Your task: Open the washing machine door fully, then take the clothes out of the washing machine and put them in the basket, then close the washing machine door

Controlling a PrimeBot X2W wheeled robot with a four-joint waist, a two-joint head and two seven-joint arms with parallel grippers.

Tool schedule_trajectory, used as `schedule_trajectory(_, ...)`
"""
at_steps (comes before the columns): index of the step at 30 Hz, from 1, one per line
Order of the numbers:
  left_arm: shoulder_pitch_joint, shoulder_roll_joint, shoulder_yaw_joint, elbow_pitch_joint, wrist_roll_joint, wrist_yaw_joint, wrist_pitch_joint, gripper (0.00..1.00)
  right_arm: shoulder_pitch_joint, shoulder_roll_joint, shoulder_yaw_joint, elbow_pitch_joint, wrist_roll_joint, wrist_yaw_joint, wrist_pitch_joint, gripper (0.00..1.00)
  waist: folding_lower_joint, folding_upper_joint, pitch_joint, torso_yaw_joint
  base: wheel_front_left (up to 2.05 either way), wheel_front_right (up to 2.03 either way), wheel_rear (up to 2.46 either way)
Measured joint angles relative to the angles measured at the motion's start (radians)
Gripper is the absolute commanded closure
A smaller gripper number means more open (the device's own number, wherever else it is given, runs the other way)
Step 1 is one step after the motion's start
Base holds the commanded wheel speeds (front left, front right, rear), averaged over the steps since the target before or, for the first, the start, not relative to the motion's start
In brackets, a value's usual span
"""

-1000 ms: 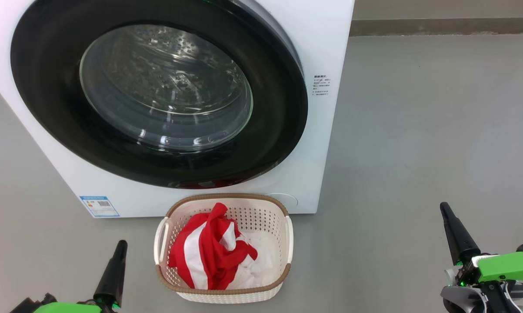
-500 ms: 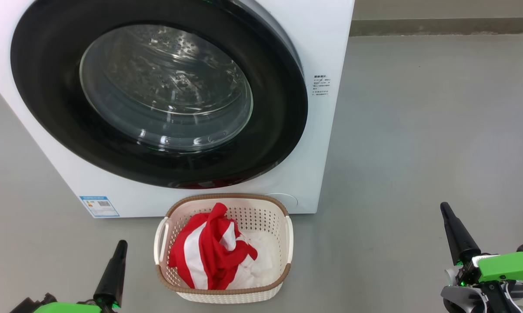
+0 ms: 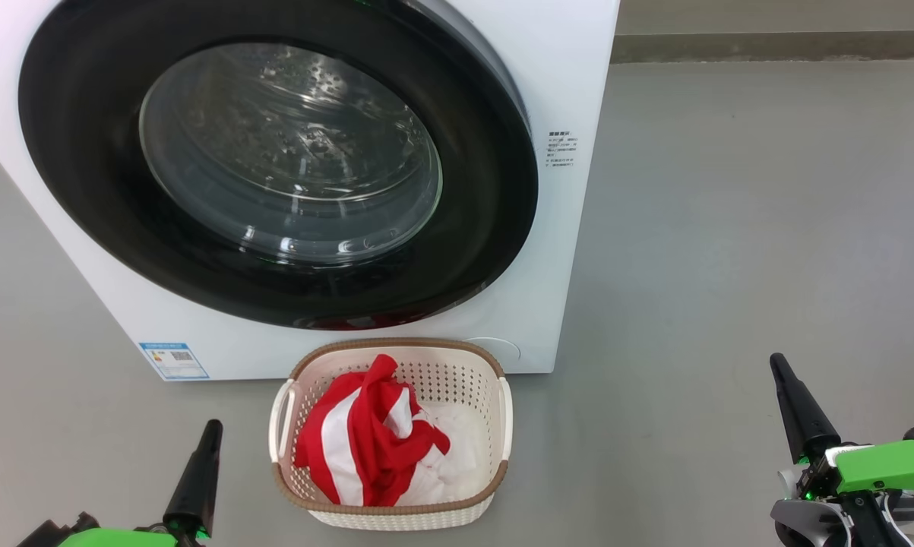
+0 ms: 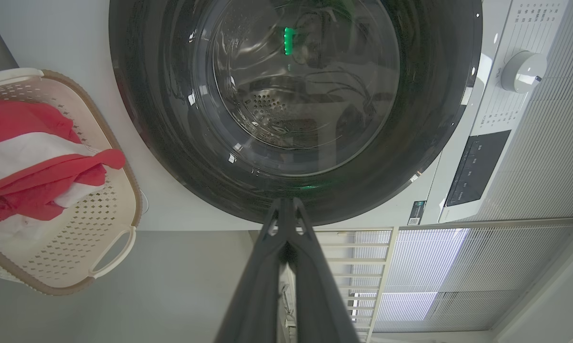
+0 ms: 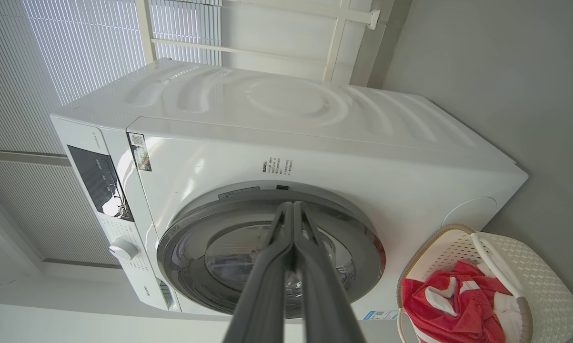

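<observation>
While neither arm has hold of anything, here's how it all sits. In the head view the big white front-loading washing machine takes up the upper left of the frame. Its large round door with the wide glossy black rim and bulging clear glass window lies flat against the front, so it's closed as far as I can see. Through the glass you can make out the perforated steel drum. A small blue sticker sits at the machine's lower left corner.

Bottom centre of the frame, just under the door, the small cream-white perforated plastic basket with the brown woven-look rim stands on the plain grey floor, right up by the machine's front. The bright red and white striped clothes are bunched up inside it.

The left gripper pokes up at the lower left, near the basket but not touching it. The right gripper is at the lower right, well apart from everything. Each wrist view shows its long dark fingers pressed together tip to tip with nothing between them.
</observation>
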Motion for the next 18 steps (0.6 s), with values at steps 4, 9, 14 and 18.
schedule_trajectory(4, 0.000, 0.000, 0.000, 0.000, 0.000, 0.000, 0.000, 1.00, 0.000, 0.000, 0.000, 0.000, 0.000, 0.000, 0.000, 1.00, 0.0000, 0.0000, 0.000, 0.000, 0.00, 0.00, 0.00)
schedule_trajectory(9, 0.000, 0.000, 0.000, 0.000, 0.000, 0.000, 0.000, 1.00, 0.000, 0.000, 0.000, 0.000, 0.000, 0.000, 0.000, 1.00, 0.0000, 0.0000, 0.000, 0.000, 0.00, 0.00, 0.00)
schedule_trajectory(14, 0.000, 0.000, 0.000, 0.000, 0.000, 0.000, 0.000, 1.00, 0.000, 0.000, -0.001, 0.000, 0.000, 0.000, 0.000, 1.00, 0.0000, 0.0000, 0.000, 0.000, 0.00, 0.00, 0.00)
schedule_trajectory(18, 0.000, 0.000, 0.000, 0.000, 0.000, 0.000, 0.000, 1.00, 0.000, 0.000, -0.001, 0.000, 0.000, 0.000, 0.000, 1.00, 0.0000, 0.0000, 0.000, 0.000, 0.00, 0.00, 0.00)
